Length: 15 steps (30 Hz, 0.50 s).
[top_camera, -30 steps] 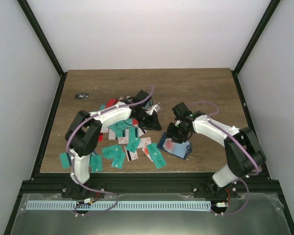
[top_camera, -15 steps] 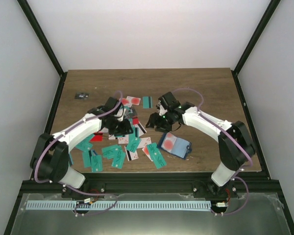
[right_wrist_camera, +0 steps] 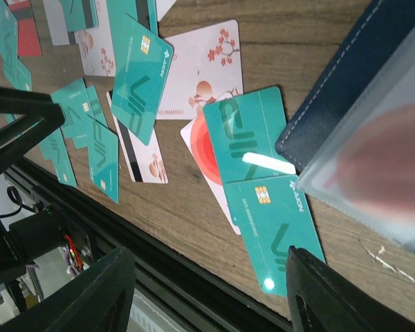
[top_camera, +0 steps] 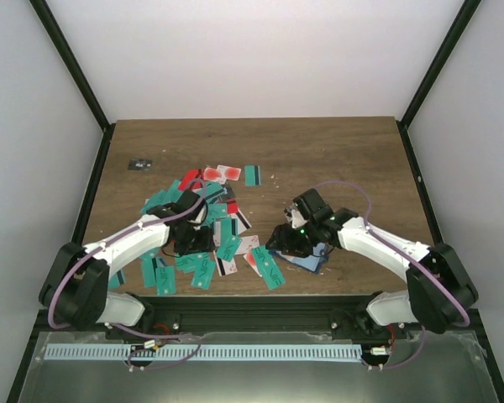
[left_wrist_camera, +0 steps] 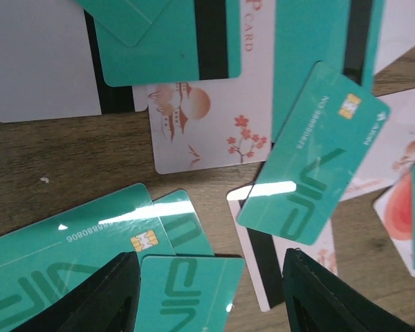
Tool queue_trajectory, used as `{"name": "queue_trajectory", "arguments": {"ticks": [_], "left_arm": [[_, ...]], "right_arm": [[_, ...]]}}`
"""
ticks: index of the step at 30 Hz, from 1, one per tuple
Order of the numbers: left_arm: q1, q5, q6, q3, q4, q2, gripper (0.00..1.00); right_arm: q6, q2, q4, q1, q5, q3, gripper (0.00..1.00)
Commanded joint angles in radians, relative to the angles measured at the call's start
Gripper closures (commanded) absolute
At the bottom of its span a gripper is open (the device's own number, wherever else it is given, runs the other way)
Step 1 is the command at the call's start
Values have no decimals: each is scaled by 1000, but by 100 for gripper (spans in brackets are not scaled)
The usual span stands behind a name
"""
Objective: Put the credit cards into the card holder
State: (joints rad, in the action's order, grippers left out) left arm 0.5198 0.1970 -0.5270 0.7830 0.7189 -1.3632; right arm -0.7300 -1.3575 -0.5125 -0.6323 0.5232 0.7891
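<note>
Several credit cards, mostly teal, some white with red blotches, lie scattered left of the table's centre. My left gripper is open and low over the pile; in the left wrist view a teal card lies between its fingers. The navy card holder lies open at the front right, partly under my right gripper. In the right wrist view the holder shows a clear pocket with a red card. The right gripper is open and empty above a teal card.
A tiny black-grey object lies at the far left. A few cards lie apart behind the pile. The table's front edge and black rail run just below the right gripper.
The left gripper has pulled back toward the front of the pile. The right gripper has risen a little and turned, over the card holder's left edge.
</note>
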Motion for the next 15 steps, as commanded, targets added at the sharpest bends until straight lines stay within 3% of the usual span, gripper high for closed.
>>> {"name": "queue_trajectory", "arguments": {"ticks": [1,15], "left_arm": [[39,-86,-43,-32,-19,-53,41],[299,-142,-316,-108,-50,-133,43]], "right_arm": [[6,67,6,-10,3,-30,38],[19,154,-17,-10,4,-101,38]]}}
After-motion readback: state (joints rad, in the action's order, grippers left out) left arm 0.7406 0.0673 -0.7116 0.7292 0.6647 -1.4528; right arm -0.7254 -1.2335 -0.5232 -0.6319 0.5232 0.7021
